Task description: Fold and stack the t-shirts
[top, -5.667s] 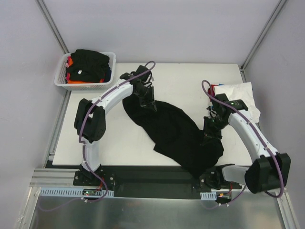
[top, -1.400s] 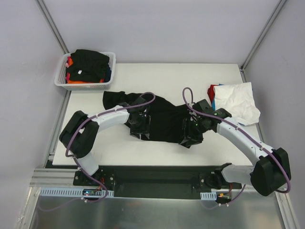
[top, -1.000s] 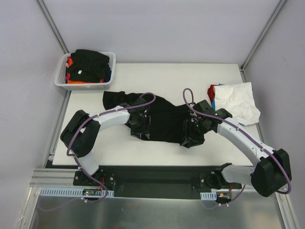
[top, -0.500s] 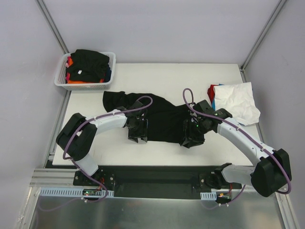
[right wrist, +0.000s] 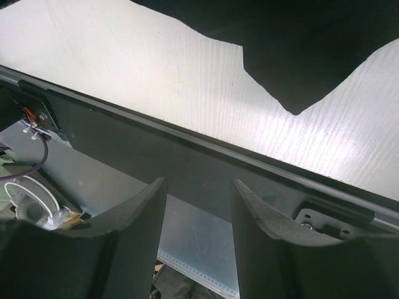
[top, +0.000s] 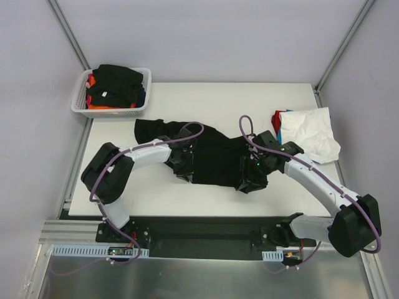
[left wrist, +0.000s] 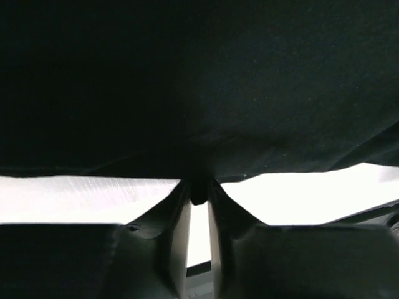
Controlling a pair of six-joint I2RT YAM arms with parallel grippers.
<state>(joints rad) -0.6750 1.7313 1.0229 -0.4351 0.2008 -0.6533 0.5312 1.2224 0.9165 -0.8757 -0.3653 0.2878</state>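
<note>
Starting from the white mesh basket (top: pixel 80 104) at the far left, which holds a heap of t-shirts (top: pixel 115 84) with a black one on top: the left tool (top: pixel 184 167) sits to the right of the basket and nearer the arms. Its fingers (left wrist: pixel 179 240) are drawn almost together, and as far as the dark wrist view lets me judge, they are nipping a small tuck of hem.

That hem belongs to the black t-shirt (top: pixel 215 159), which lies flat across the worktop (top: pixel 249 99), right of the basket and closer to the near edge. It is thin, limp, light cloth. It will sag and crease wherever it is not supported, and it drags along the surface rather than sliding cleanly. I would say hems and corners are the places to take it, one on each side, so a fold comes over straight.

Further right of the basket, the right tool (top: pixel 252 180) hovers at the shirt's near right corner with its fingers spread and nothing between them. The pointed corner of cloth lies just beyond them. Farthest from the basket is a rumpled white t-shirt (top: pixel 310 134), lying over red and blue cloth.

Half a second ago the left tool stood slightly nearer the arms with its fingers wider; it has since moved onto the hem and narrowed. The right tool has not shifted. Several seconds back the shirt ran slantwise with one end over the near edge; now it lies crosswise
</note>
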